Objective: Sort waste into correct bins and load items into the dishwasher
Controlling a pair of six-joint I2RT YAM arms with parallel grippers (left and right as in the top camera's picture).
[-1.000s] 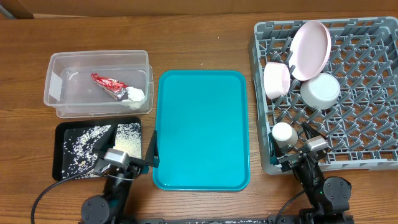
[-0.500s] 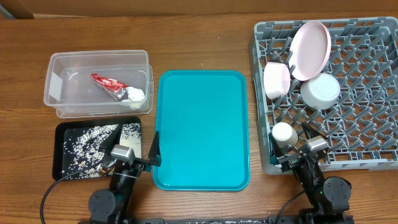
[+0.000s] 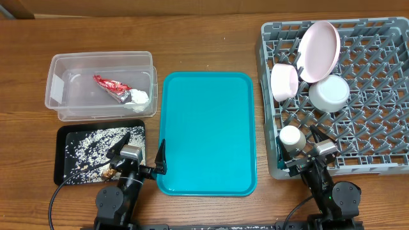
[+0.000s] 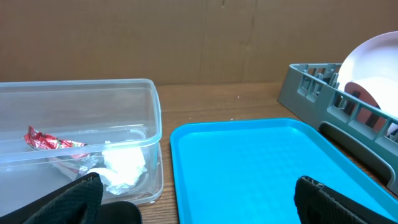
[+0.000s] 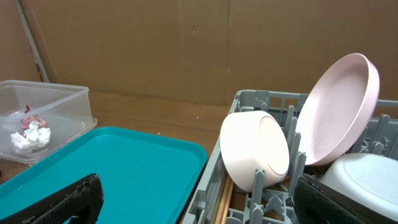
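Left gripper sits at the near edge, over the right end of the black tray, jaws spread wide, holding nothing. Right gripper is at the near edge by the near-left corner of the dish rack, jaws also spread, nothing between them. The clear tub is toward the far-left corner, with the red wrapper and the white tissue inside, touching. The black tray is at the near-left corner, with rice scraps scattered in it. The teal tray is mid-counter, bare. The rack is at the right edge. In it the plate stands tilted on edge, the pink bowl is on its side just beside it, the white bowl is near, and the cup is upside down by the near-left corner.
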